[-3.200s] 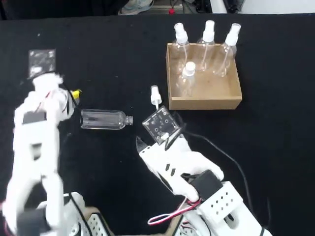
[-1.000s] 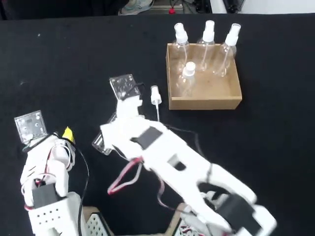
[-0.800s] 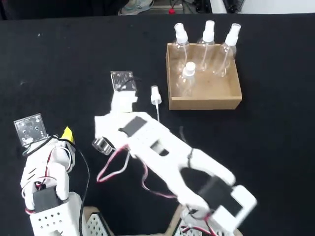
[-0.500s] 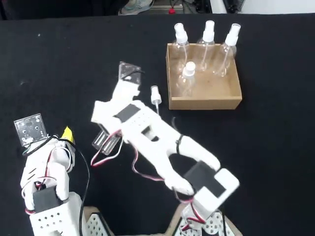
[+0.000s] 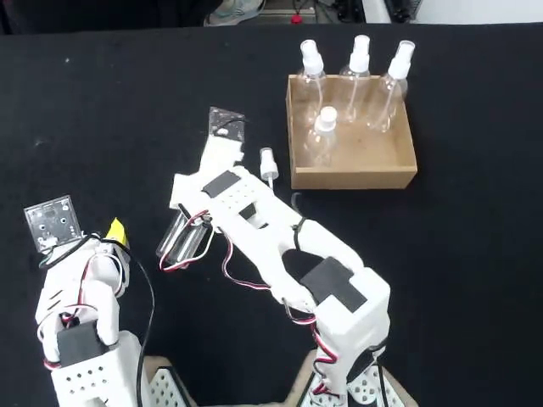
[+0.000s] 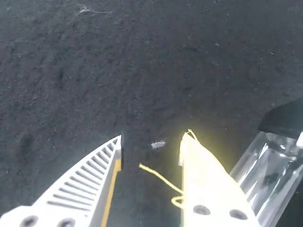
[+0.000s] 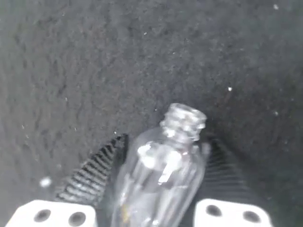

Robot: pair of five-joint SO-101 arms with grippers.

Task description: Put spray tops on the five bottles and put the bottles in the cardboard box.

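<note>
Clear bottle (image 7: 158, 182) between R gripper (image 7: 165, 141) fingers

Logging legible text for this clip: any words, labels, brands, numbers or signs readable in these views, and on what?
No text can be read in any view.
cardboard box: plain walls, no print visible.
capped bottles and uncapped bottle: clear, no labels visible.
square boards on the arms' wrists: any markings are too small to read.

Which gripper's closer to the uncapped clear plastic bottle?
Right. The right gripper is closing on the uncapped clear plastic bottle; the left gripper is open beside it, not touching.
</note>
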